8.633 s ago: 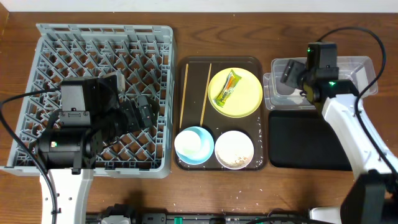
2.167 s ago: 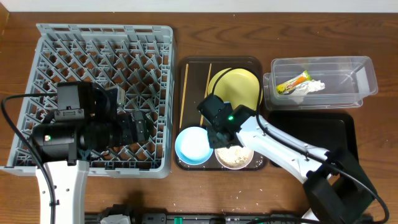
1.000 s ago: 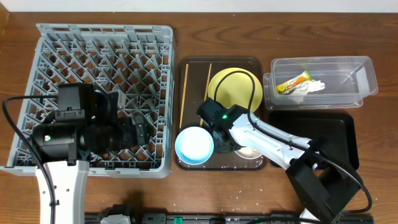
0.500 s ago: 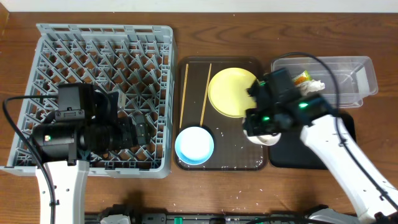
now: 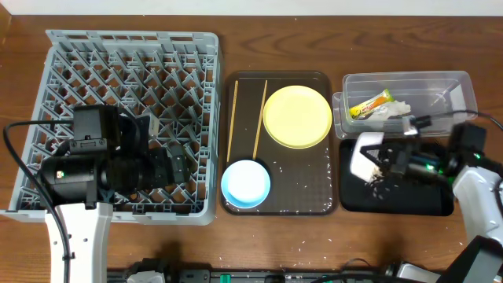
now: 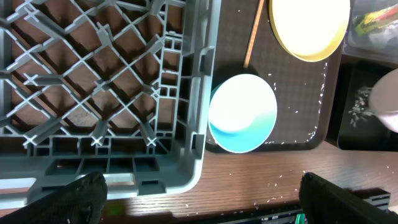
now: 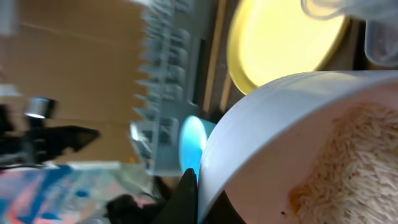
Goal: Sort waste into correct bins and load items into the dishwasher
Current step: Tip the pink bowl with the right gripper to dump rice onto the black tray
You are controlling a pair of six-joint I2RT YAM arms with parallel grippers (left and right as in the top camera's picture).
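Bright, even light with soft shadows; right wrist view blurs everything behind the white bowl (image 7: 267,118).

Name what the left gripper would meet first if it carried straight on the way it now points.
Probably the dish rack, whose right wall sits mid-view ahead of the open left gripper; the light blue bowl lies just beyond it. Depth is hard to judge.

The left arm (image 5: 78,232), at the lower left of the overhead frame, has a white lower link, a black cylindrical joint with a small green light (image 5: 64,174), and a black boxy block above. A thin black cable (image 5: 14,157) loops along its left side. Its fingers (image 6: 78,199) are matte black with rounded tips. The right arm (image 5: 479,196), at the lower right, is white with black segments.
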